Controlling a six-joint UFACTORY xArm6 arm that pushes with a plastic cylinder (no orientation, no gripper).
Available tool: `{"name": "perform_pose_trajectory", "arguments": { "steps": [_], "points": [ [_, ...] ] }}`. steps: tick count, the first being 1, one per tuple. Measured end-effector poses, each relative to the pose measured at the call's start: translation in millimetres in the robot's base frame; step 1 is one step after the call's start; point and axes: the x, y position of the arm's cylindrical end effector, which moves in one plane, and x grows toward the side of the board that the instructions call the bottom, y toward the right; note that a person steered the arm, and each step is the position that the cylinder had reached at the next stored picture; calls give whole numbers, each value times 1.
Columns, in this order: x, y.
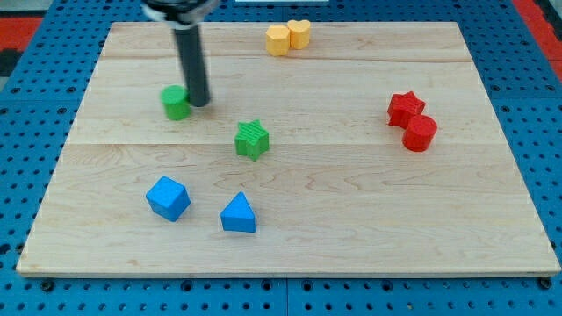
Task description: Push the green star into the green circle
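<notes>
The green star (252,139) lies on the wooden board (351,219) a little left of the middle. The green circle (176,102) stands up and to the left of it, a short gap apart. My tip (199,104) rests on the board right beside the green circle's right side, touching or nearly touching it. The tip is up and to the left of the green star, between the two green blocks but much closer to the circle.
A blue cube (168,197) and a blue triangle (238,213) lie at the lower left. A red star (406,107) and red cylinder (420,132) touch at the right. A yellow hexagon (278,39) and yellow heart (299,33) touch at the top edge.
</notes>
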Motion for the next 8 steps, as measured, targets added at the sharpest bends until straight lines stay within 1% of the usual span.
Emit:
{"name": "perform_pose_trajectory", "arguments": {
  "steps": [1, 2, 3, 4, 5, 6, 7, 8],
  "points": [
    [-1, 11],
    [-16, 120],
    [17, 176],
    [65, 166],
    [98, 112],
    [89, 41],
    [70, 31],
    [69, 79]
  ]
}}
